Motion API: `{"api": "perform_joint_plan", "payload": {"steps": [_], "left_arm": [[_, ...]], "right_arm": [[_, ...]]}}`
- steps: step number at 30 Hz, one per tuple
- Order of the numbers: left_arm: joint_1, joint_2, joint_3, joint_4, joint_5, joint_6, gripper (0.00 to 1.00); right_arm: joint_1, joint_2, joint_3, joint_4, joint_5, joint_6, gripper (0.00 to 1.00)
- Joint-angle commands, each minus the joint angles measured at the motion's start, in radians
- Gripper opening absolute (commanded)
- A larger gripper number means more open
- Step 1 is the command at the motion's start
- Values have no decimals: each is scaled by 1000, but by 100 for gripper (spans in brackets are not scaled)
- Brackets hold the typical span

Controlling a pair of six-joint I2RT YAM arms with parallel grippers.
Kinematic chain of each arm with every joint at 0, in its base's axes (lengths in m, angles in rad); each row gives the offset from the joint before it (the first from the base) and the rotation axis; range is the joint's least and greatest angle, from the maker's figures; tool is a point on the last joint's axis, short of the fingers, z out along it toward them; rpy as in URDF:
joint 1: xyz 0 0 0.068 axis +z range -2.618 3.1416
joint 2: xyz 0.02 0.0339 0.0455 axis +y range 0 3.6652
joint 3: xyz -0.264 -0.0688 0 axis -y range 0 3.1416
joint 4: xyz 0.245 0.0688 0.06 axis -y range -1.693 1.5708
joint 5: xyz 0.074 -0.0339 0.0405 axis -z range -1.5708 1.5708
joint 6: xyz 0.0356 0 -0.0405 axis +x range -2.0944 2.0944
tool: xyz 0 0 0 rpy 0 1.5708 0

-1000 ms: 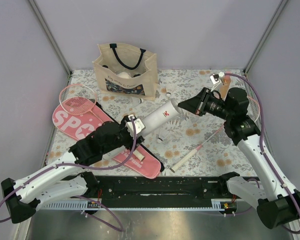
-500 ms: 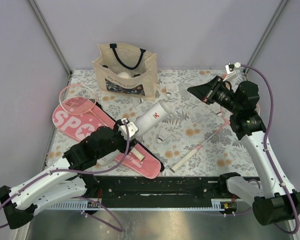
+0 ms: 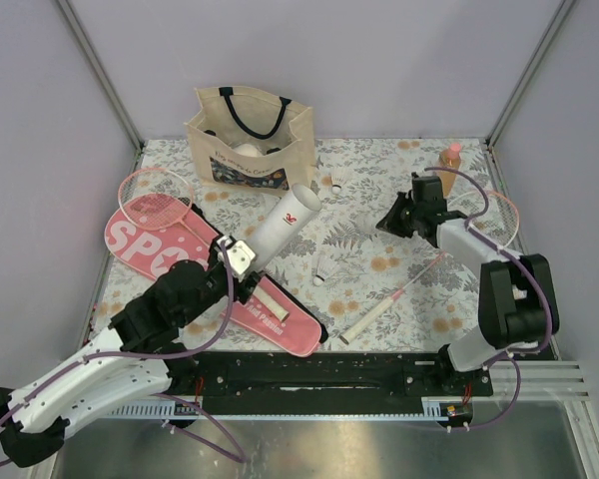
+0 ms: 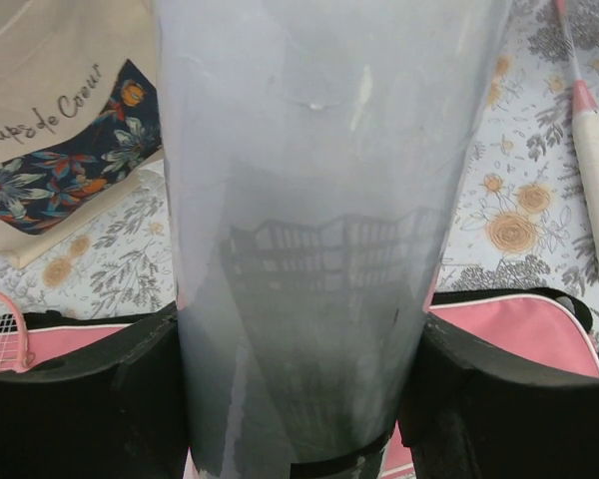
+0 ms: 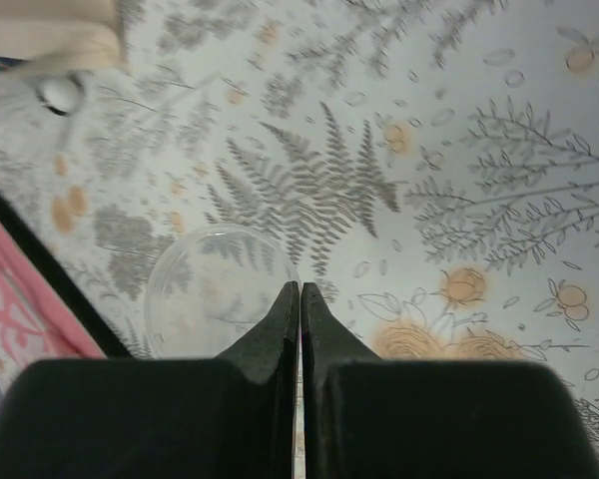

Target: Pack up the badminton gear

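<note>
The left pincer (image 3: 244,257) is gripping the white tube (image 4: 319,249), jaws spread wide; the right pincer (image 5: 299,289) is hovering pinched closed, holding the tube's clear lid. Packing is barely beginning: a racket (image 3: 155,197) and shuttlecock (image 3: 324,271) are lying loose, the pink case (image 3: 145,244) beneath the left pincer

The overhead camera looks down from high on the near side, taking in the whole flowered desk (image 3: 419,299) up to the back wall (image 3: 309,60). The left wrist camera sits close behind the left tool (image 4: 299,344), facing along the white tube (image 4: 309,200) that fills its view. The beige tote (image 4: 50,120), pink case (image 4: 519,329) and racket handle (image 4: 597,190) at its edges also show overhead. The right wrist camera peers steeply down past the right tool (image 5: 299,291) at the desk's flowers from near.
</note>
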Motion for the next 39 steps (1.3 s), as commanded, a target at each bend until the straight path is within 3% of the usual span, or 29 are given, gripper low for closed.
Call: {"api": "perform_joint_plan", "payload": {"steps": [1,9,13,22,29,39], "left_arm": [[4,-45,-10,119,-97,-4,53],[2,-49,-20,134,-115,3,54],[2,-36,-16,129,-114,3,54],[2,-33,-19,126,-31,7,56],[4,-33,-14,117,32,0,56],[4,-21,-14,111,35,7,56]], "right_arm": [[-3,87,34,9,70,-43,1],[-1,127,48,-52,104,-67,29],[-1,89,40,-72,46,-92,32],[63,64,43,9,-379,-156,44],[140,170,104,-18,-491,-208,55],[180,296,137,-9,-580,-219,57]]}}
